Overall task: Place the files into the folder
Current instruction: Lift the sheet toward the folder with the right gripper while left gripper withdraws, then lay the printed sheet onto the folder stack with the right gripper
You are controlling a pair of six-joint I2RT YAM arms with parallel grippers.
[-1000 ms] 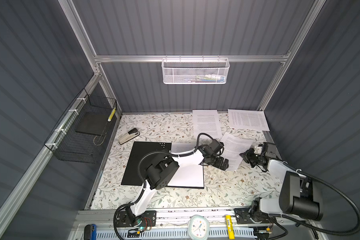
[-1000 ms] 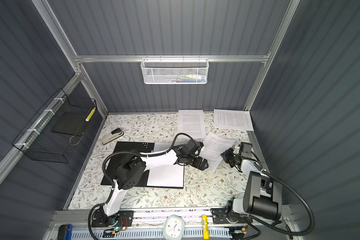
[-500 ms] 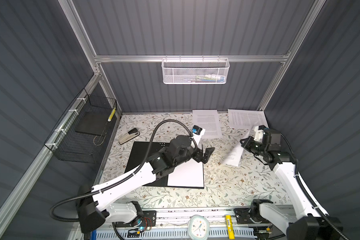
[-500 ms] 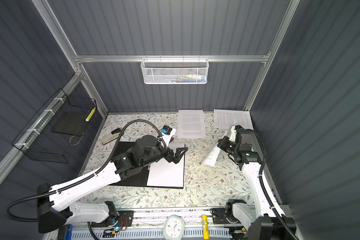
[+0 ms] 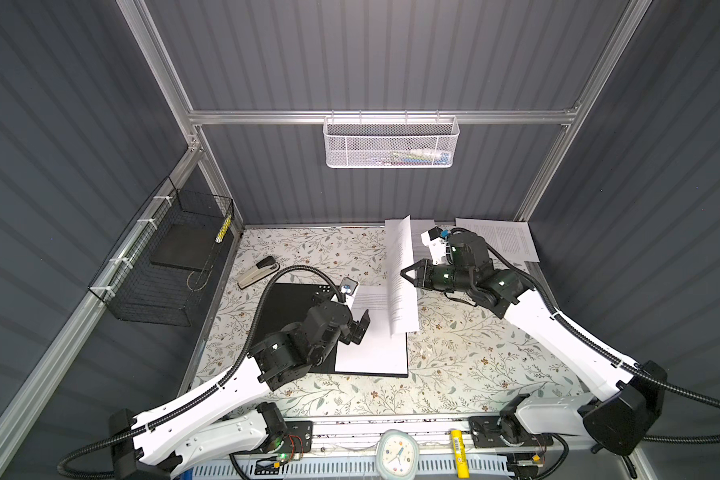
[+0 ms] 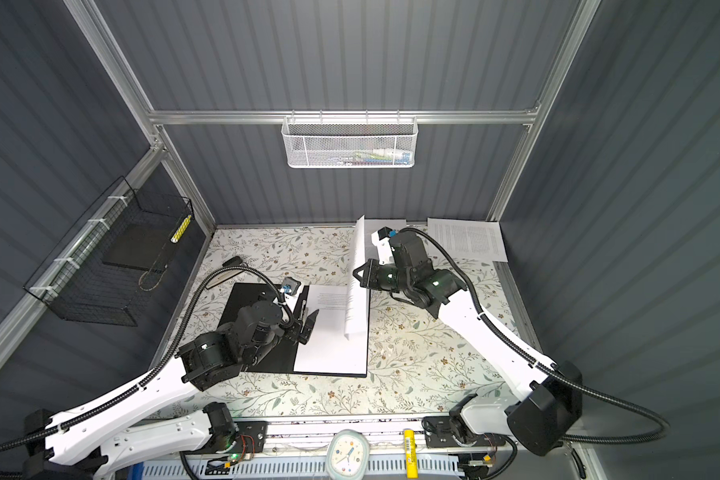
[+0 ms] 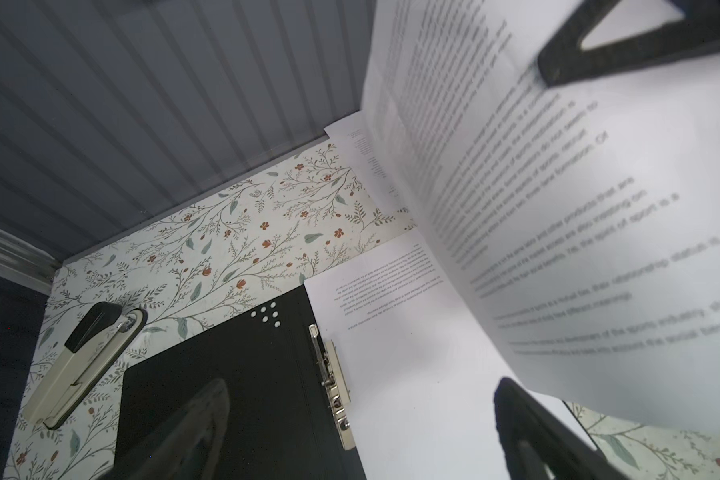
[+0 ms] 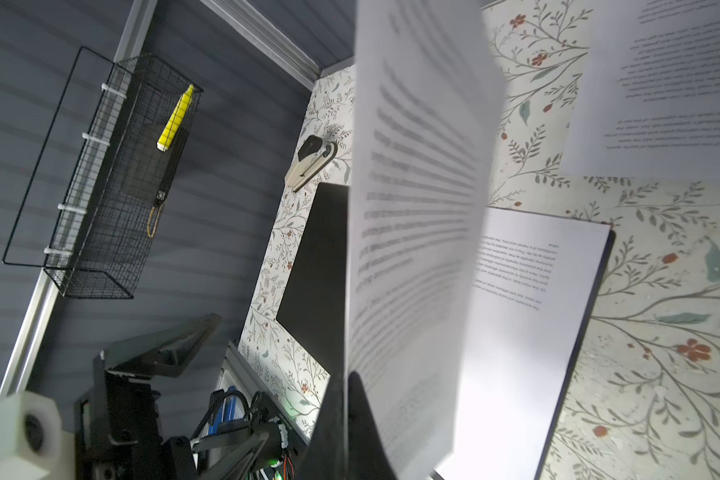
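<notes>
The right claw (image 5: 405,275) is pinched shut on a white printed paper sheet (image 5: 399,286). The sheet hangs nearly on edge above the flat open folder with the black inside (image 5: 285,309), which lies on the flower-patterned desk (image 5: 474,357). One white sheet (image 5: 373,353) already lies flat on the folder's right half. The left claw (image 5: 359,330) stands wide and empty over that half, near the spine. The step in hand looks like bringing a second file across. The next move calls for swinging the limp sheet flat and squaring it on the one below before letting go, or it may curl or land askew. More printed sheets (image 5: 501,243) wait at the desk's far edge. The left wrist view shows plainly the folder's metal clip (image 7: 334,390) along the spine, which the top views barely give. The right wrist view shows the jaws closed flat on the sheet's edge.
</notes>
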